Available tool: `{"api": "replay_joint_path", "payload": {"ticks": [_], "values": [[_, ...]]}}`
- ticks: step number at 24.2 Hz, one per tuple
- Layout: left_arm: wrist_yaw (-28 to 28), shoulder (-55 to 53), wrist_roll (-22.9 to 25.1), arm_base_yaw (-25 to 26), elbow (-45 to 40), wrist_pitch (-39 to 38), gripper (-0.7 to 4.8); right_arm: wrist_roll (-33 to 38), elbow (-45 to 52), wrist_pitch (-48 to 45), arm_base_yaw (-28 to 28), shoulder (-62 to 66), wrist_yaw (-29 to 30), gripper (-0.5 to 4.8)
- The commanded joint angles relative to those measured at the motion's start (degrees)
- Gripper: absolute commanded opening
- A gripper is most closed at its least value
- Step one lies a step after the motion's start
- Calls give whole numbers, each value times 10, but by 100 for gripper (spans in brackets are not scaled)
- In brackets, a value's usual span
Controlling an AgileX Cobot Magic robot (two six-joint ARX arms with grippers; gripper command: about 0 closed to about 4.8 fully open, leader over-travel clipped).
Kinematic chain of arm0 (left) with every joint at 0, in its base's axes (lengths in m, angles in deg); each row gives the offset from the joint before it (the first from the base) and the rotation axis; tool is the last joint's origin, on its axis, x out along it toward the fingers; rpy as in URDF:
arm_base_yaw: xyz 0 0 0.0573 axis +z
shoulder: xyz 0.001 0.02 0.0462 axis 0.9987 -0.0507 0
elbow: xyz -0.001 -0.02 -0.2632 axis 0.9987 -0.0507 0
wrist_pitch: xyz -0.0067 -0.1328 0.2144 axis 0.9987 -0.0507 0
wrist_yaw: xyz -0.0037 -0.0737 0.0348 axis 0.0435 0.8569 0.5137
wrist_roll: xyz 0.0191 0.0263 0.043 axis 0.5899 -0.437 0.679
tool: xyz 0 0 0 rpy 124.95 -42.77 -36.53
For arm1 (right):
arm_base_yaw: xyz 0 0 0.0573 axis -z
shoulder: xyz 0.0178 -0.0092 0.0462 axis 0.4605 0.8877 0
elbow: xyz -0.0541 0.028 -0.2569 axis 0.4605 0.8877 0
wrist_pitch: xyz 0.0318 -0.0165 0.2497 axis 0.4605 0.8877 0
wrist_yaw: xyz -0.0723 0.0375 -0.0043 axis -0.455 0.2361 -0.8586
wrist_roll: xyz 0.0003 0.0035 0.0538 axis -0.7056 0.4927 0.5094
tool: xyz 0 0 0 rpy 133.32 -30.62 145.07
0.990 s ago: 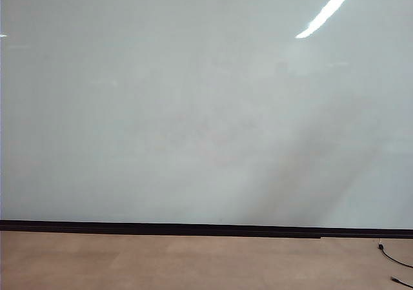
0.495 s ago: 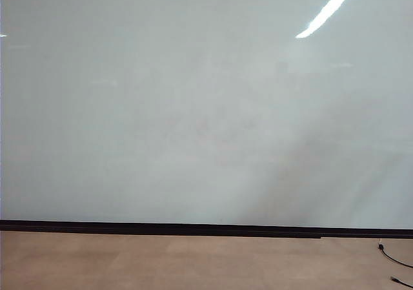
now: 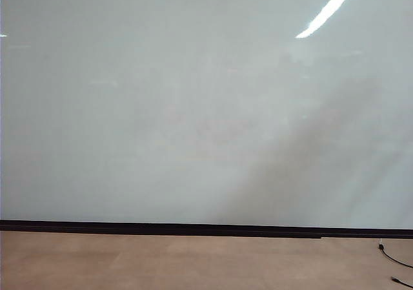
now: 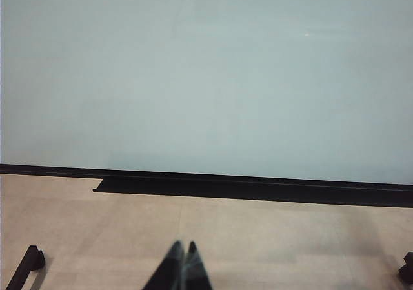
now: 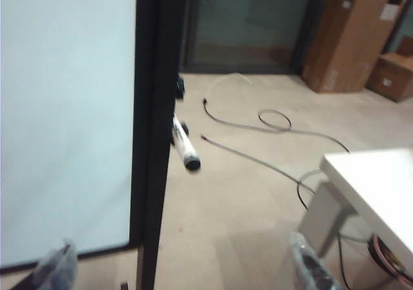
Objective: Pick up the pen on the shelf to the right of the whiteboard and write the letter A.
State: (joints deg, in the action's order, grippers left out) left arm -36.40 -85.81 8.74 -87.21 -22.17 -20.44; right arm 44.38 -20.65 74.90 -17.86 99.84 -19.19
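Cables (image 5: pixel 258 125) snake across the floor (image 5: pixel 245 199) near cardboard boxes (image 5: pixel 352 35).

All three cameras face the whiteboard (image 3: pixel 193 109), right wrist at its edge

Even, soft indoor light falls on the whiteboard (image 3: pixel 161 109), where a ceiling lamp's reflection (image 3: pixel 330 9) glares as a bright diagonal streak near its upper right corner. A broad grey shadow (image 3: pixel 316 167) slants across the board below that streak. The right wrist view is motion-blurred, its right tool's fingertips (image 5: pixel 55 267) smeared and out of focus.
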Motion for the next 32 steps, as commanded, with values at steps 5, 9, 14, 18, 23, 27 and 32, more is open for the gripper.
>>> {"api": "replay_joint_path", "payload": {"ticks": [5,9,14,18,23,27,32], "values": [[0,0,3,0,2,3,-4,-3,-3,-122,80,112,137,441],[0,0,3,0,2,3,-4,-20,-3,-174,137,161,211,441],[0,0,2,0,2,3,-5,-31,-2,-246,212,232,329,441],[0,0,3,0,2,3,-5,-23,-2,-348,234,312,380,441],[0,0,3,0,2,3,-4,4,-2,-478,238,418,384,441],[0,0,3,0,2,3,-5,39,-3,-598,250,512,392,441],[0,0,3,0,2,3,-5,83,-8,-750,250,654,394,440]]}}
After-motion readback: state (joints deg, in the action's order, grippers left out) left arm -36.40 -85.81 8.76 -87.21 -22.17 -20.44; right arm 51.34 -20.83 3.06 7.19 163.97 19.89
